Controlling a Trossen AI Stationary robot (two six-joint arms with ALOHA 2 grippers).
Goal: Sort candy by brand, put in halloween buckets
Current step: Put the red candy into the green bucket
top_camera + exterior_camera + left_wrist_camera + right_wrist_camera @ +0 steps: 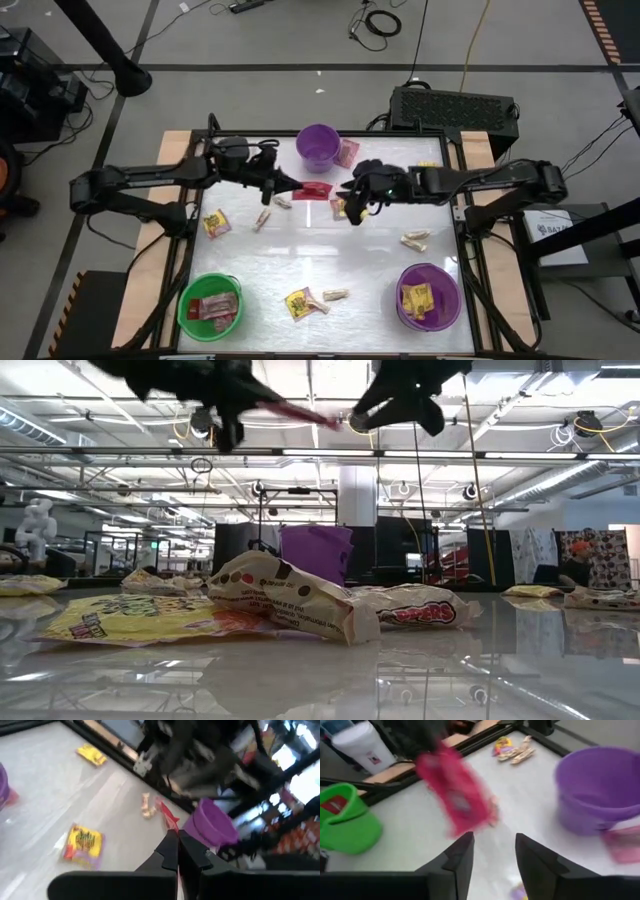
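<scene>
Candy lies scattered over a glossy white worktop [250, 265] between 3 buckets. 1 flat red packet [317, 189] hangs in the air near the far middle, pinched at its edge by the left gripper [292, 187], whose jaws are clenched on it. The right gripper [352, 212] sits just right of the packet with its jaws released and apart, holding nothing.

The green bucket [210, 306] stands at the near left and already holds red packets, so that looks like the red packet's home. 1 purple bucket [429, 296] at the near right holds yellow packets. The other purple bucket [318, 146] stands at the far middle, with a pinkish-red packet [347, 153] lying beside it.

To do this step well, the left arm should probably keep its pinch firm, carry the packet high enough to pass over the loose sweets, stop above the green bucket's mouth, and only then let go. The right arm should hold clear of that path. The thin packet may flap or slip from so small a grip.

Loose candy remains: yellow packets [216, 223] at left, tan twisted pieces [415, 240] at right, and a yellow and tan cluster [305, 302] at near middle.
</scene>
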